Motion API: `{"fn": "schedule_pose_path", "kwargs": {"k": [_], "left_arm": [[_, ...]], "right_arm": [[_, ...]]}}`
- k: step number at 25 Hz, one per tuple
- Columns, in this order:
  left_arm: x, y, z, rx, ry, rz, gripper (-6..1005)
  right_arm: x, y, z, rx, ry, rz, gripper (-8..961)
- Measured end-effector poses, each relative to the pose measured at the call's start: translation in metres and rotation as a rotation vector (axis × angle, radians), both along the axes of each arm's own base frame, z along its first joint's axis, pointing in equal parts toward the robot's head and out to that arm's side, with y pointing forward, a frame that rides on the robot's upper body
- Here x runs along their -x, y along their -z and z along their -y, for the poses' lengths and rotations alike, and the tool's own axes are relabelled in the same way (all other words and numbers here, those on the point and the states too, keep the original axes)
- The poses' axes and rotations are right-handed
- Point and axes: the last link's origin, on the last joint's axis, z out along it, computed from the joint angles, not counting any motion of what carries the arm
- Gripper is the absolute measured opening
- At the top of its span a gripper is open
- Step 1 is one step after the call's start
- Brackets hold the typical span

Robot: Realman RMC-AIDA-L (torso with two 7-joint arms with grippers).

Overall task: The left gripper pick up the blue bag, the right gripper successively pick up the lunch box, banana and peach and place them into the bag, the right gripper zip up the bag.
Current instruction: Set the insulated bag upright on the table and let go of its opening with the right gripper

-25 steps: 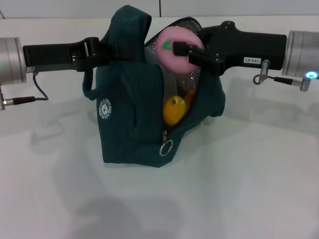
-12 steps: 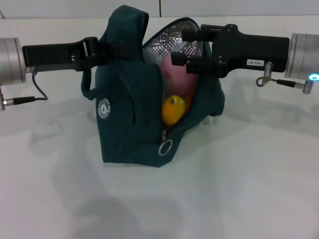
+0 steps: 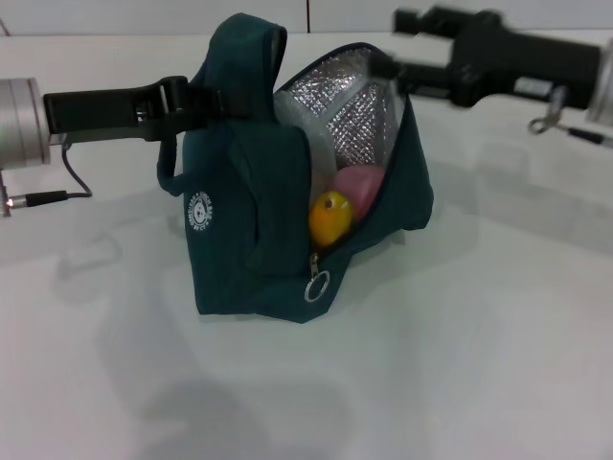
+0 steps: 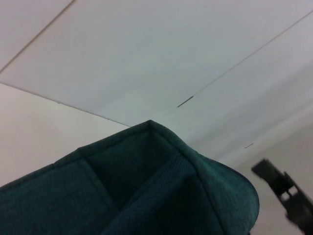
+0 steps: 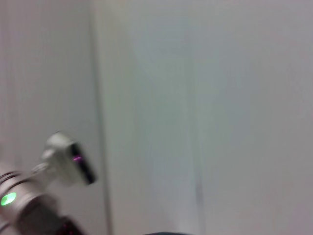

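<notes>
Left claw (image 3: 206, 99) is clenched on the blue bag (image 3: 254, 220) up at its handle, holding the mouth agape. Right claw (image 3: 395, 43) hangs empty and spread, just above and behind the bag's open rim. Below it, peach (image 3: 356, 188) and banana (image 3: 329, 217) sit inside, right at the gap. Zipping comes next, I'd say, and here's the risk: the ring pull (image 3: 318, 287) dangles low, well under the right claw, and the banana bulging there could jam the zipper or spill out.

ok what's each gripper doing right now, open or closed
Left gripper: closed on the blue bag, holding it up by its top.
Right gripper: open, empty, up beside the bag's mouth.
</notes>
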Motion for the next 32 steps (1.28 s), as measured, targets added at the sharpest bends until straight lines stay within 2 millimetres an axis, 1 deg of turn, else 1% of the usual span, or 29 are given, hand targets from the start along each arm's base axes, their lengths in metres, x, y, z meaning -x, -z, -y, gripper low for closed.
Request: {"fn": "schedule_pose_path", "kwargs": {"k": [1,3,6,9,12,16,20,23,29,32], "left_arm": [[0.0,0.0,0.0,0.0,-0.001,0.0,48],[0.001,0.0,0.001,0.0,-0.003,0.0,48],[0.002,0.0,0.001,-0.001,-0.005,-0.001,48],[0.002,0.0,0.001,0.0,-0.005,-0.001,48],[0.002,0.0,0.002,0.0,-0.006,0.001,48],[0.002,0.001,0.002,0.0,-0.006,0.002,48],[0.002,0.0,0.001,0.0,-0.005,0.002,48],[0.002,0.0,0.001,0.0,-0.005,0.002,48],[0.002,0.002,0.002,0.0,-0.003,0.003,48],[0.003,0.002,0.003,-0.002,-0.002,0.001,49]], "right_arm": [[-0.005,-0.006,-0.001,-0.019,0.018,-0.01,704],[-0.023,-0.02,-0.001,-0.063,0.07,-0.022,702],[-0.05,-0.033,0.003,-0.11,0.15,-0.014,701],[-0.072,-0.033,0.006,-0.131,0.23,0.009,701],[-0.085,-0.024,0.009,-0.12,0.267,0.058,702],[-0.086,-0.008,0.008,-0.109,0.271,0.118,701],[-0.08,0.007,0.002,-0.084,0.261,0.169,700],[-0.072,0.015,-0.003,-0.06,0.251,0.173,699],[-0.059,0.022,-0.012,-0.053,0.229,0.196,697],[-0.052,0.032,-0.02,-0.047,0.229,0.235,697]]}}
